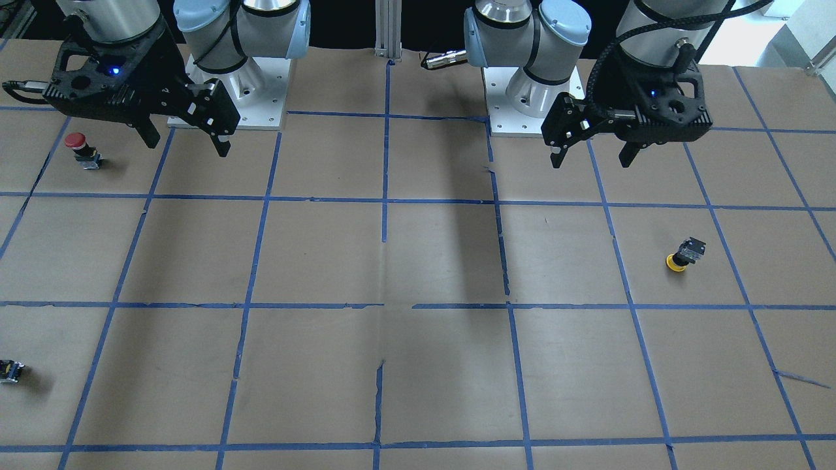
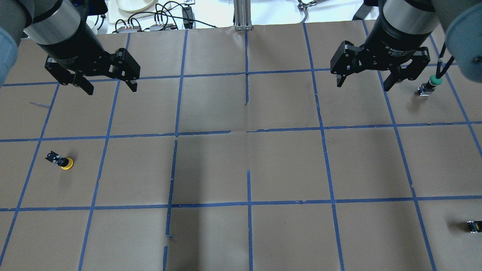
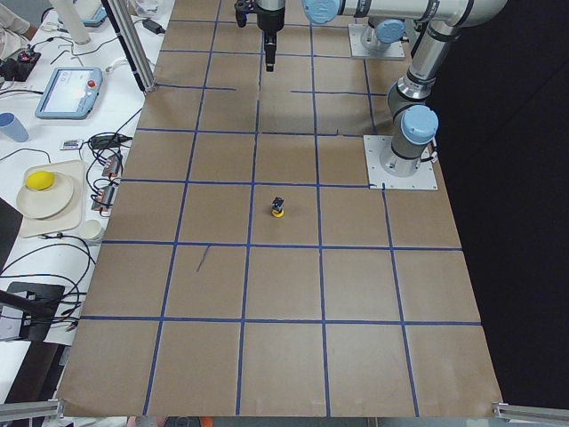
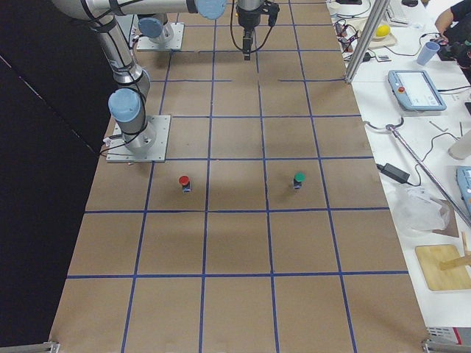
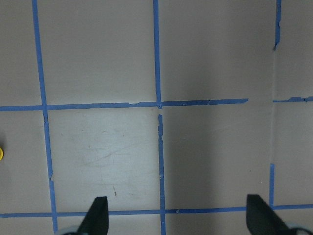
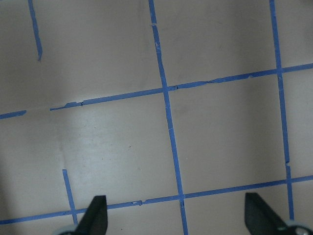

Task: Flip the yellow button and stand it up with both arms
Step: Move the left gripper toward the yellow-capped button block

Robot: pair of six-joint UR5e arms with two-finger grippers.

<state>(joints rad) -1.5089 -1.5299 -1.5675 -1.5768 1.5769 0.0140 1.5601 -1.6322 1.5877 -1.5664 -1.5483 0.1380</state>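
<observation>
The yellow button (image 2: 61,161) rests cap-down and tilted on the brown paper, its black body pointing up. It sits at the left in the overhead view and also shows in the front view (image 1: 683,254) and the left side view (image 3: 278,208). A sliver of its cap shows at the left edge of the left wrist view (image 5: 1,153). My left gripper (image 2: 112,90) is open and empty, hovering to the right of the button (image 1: 590,158) (image 5: 178,218). My right gripper (image 2: 363,86) is open and empty over the far right of the table (image 1: 189,147) (image 6: 177,218).
A red-capped button (image 1: 80,149) stands near my right arm's base. A green-capped button (image 2: 429,86) stands just right of my right gripper. The red-capped button's body shows at the near right edge of the overhead view. Blue tape lines grid the paper-covered table (image 2: 248,165).
</observation>
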